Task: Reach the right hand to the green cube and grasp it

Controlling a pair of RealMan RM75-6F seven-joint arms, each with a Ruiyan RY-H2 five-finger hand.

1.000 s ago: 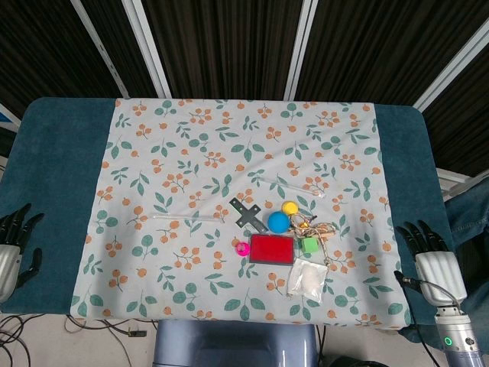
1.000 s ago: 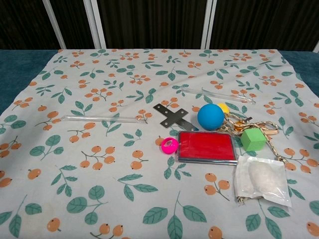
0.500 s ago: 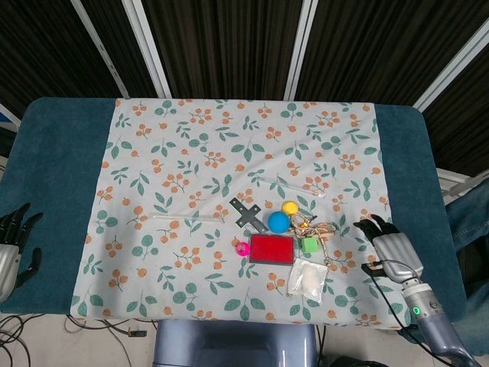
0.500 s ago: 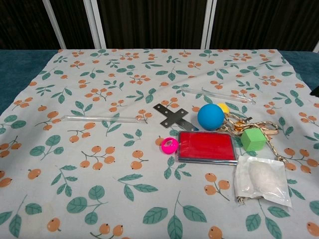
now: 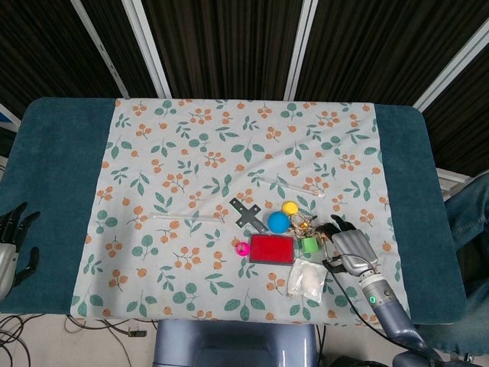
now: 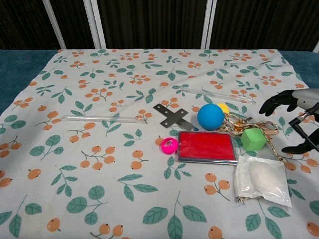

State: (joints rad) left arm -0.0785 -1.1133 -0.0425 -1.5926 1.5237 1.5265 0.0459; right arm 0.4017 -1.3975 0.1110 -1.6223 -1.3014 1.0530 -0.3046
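Observation:
The green cube (image 5: 309, 245) (image 6: 252, 139) lies on the floral cloth between a red case and a braided cord. My right hand (image 5: 348, 247) (image 6: 295, 115) is down at table level just to the right of the cube, fingers spread and holding nothing, a short gap away from it. My left hand (image 5: 13, 238) rests at the table's left edge, fingers apart and empty; the chest view does not show it.
Close around the cube lie a red case (image 5: 272, 249), a blue ball (image 5: 278, 222), a yellow ball (image 5: 289, 207), a white pouch (image 5: 307, 278), keys on a cord (image 6: 239, 122), a pink ring (image 6: 169, 145), a black cross bracket (image 6: 170, 115) and two clear tubes (image 6: 102, 119).
My right hand has travelled leftward from the table's right edge to just beside the green cube, and now shows in the chest view. The left hand stays put.

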